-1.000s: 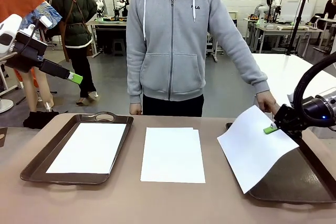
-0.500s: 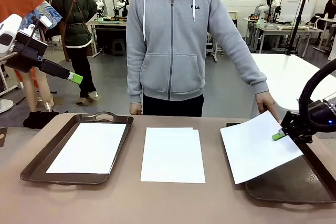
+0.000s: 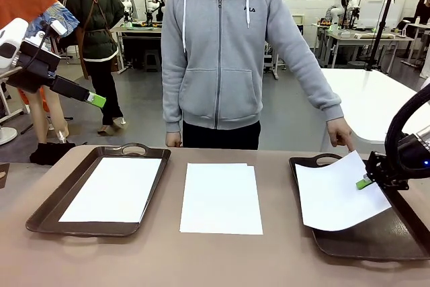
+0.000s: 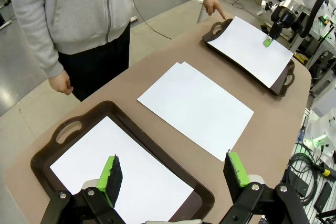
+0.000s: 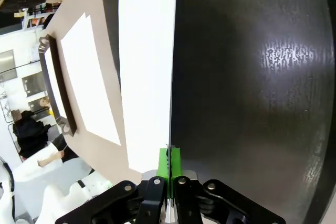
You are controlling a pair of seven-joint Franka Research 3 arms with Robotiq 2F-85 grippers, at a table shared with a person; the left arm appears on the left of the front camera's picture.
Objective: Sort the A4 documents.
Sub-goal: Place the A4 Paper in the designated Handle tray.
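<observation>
Your right pincer (image 3: 363, 183) is clamped on the right edge of one A4 sheet (image 3: 336, 196). That sheet now lies almost wholly over the right tray (image 3: 376, 245); a second ago it overhung the tray's left rim. Paper is light, limp and easily creased, so grip an edge. The remaining documents (image 3: 220, 197) lie at the table's centre. Your left pincer (image 3: 97, 100) hangs open and empty.

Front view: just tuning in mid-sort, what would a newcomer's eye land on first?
The right hand, shut on a white sheet that curls over the right tray, with the person's hand pointing at that tray's far rim. Next, the loose sheets on the table in the middle and a single sheet flat in the left tray; the left hand hangs open, high at the left.
</observation>
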